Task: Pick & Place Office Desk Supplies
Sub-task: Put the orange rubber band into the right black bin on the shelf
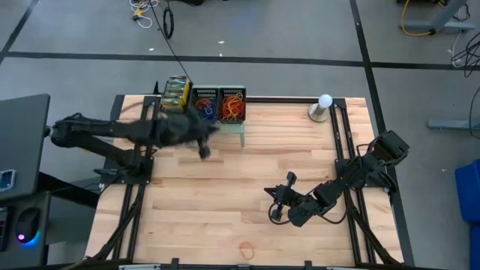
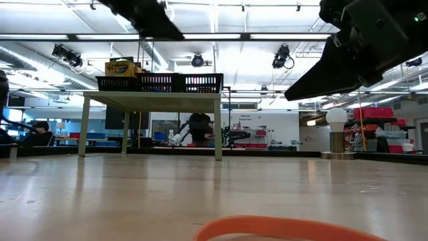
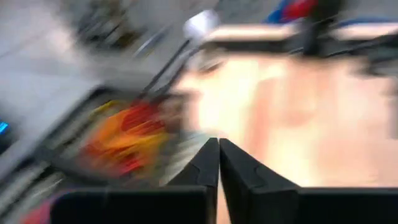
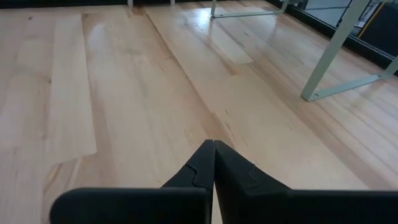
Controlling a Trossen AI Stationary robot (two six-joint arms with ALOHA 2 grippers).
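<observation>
Orange and red rubber bands (image 1: 233, 107) fill the right-hand black mesh tray on the pale-green shelf (image 1: 241, 128) at the table's far edge. The middle tray (image 1: 206, 105) holds red and blue bands. One orange rubber band (image 1: 246, 246) lies alone on the wood near the front edge and shows close up in the low view (image 2: 287, 227). My left gripper (image 1: 203, 151) hovers in front of the shelf. It is shut with nothing between its fingers (image 3: 219, 147). My right gripper (image 1: 274, 202) hangs shut over bare wood at the table's middle right, also holding nothing (image 4: 214, 144).
A yellow box (image 1: 178, 91) sits in the left tray on the shelf. A white bulb on a stand (image 1: 324, 105) is at the far right corner. The shelf's legs (image 4: 336, 56) stand beyond my right gripper. Bare wood lies between the two grippers.
</observation>
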